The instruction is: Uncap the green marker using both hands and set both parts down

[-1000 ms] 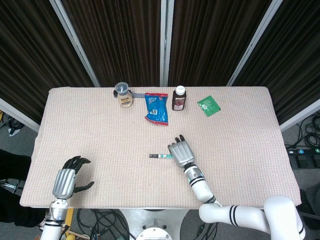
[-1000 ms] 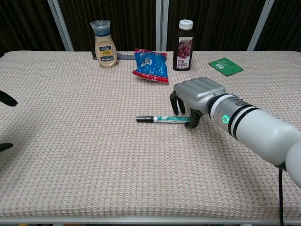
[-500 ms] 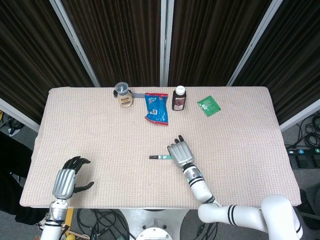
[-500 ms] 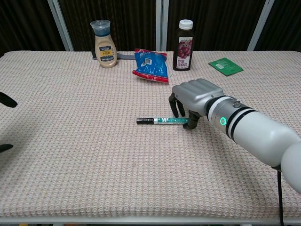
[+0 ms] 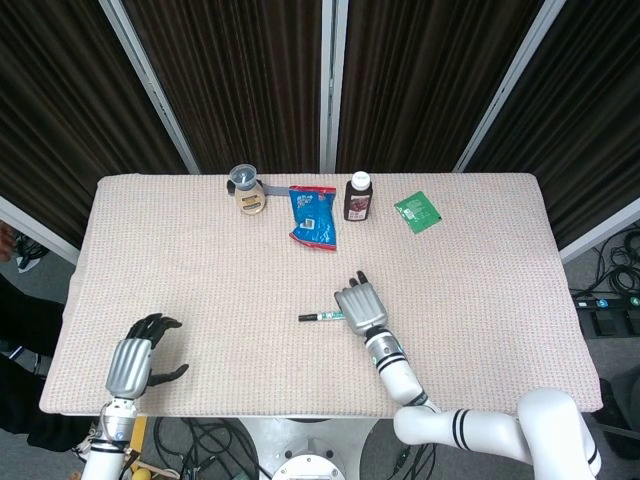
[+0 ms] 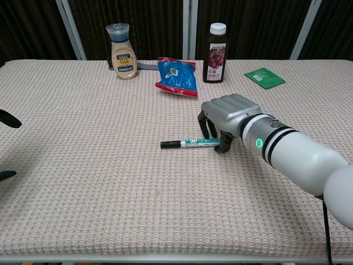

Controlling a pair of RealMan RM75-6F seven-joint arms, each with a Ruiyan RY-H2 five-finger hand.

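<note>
The green marker [image 6: 190, 143] lies on the table mat with its black cap end pointing left; in the head view the marker [image 5: 318, 317] is near the table's middle. My right hand [image 6: 229, 116] sits over the marker's right end, fingers curled down around it and touching it. The right hand [image 5: 360, 307] covers that end from above. My left hand [image 5: 135, 360] hovers at the table's near-left corner, far from the marker, fingers spread and holding nothing. Only its dark fingertips [image 6: 7, 119] show at the left edge of the chest view.
Along the far edge stand a dressing bottle [image 6: 123, 44], a blue snack bag [image 6: 176, 75], a dark juice bottle [image 6: 216, 46] and a flat green packet [image 6: 265, 77]. The woven mat [image 6: 99, 182] covers the table.
The marker has slid a little toward the robot under my right hand, its right end now slightly further back than its cap end. The left hand has not moved.
</note>
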